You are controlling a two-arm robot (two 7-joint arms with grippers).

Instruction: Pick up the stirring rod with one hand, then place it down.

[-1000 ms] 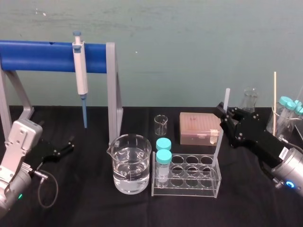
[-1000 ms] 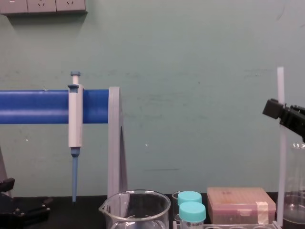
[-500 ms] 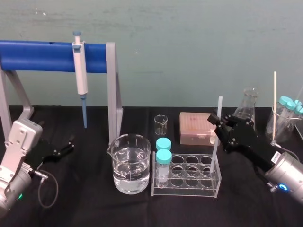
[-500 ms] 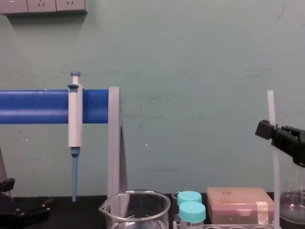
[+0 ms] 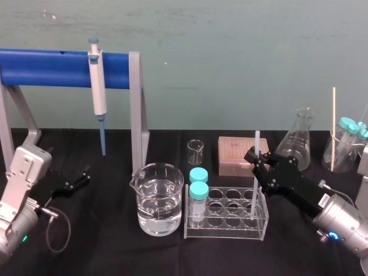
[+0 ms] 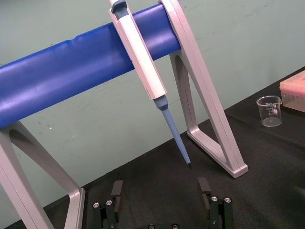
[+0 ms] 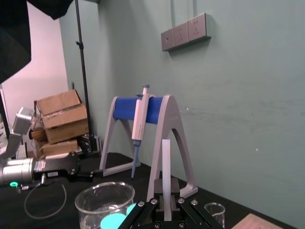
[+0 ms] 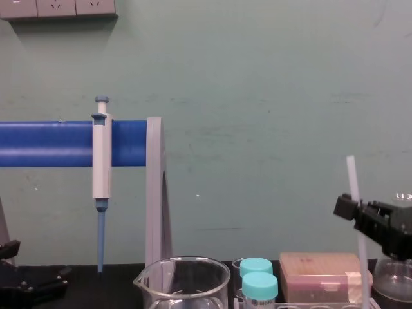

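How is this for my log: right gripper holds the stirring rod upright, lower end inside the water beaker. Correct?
One slip: head view shows the right gripper holding the stirring rod upright, its lower end inside the test tube rack; left gripper rests at left.

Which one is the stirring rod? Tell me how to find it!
Find the clear test tube rack in the middle of the black table. Standing nearly upright at its right end, pinched by the right gripper, is the stirring rod. It is thin and plain milky white, unlike the two teal-capped tubes at the rack's left end.
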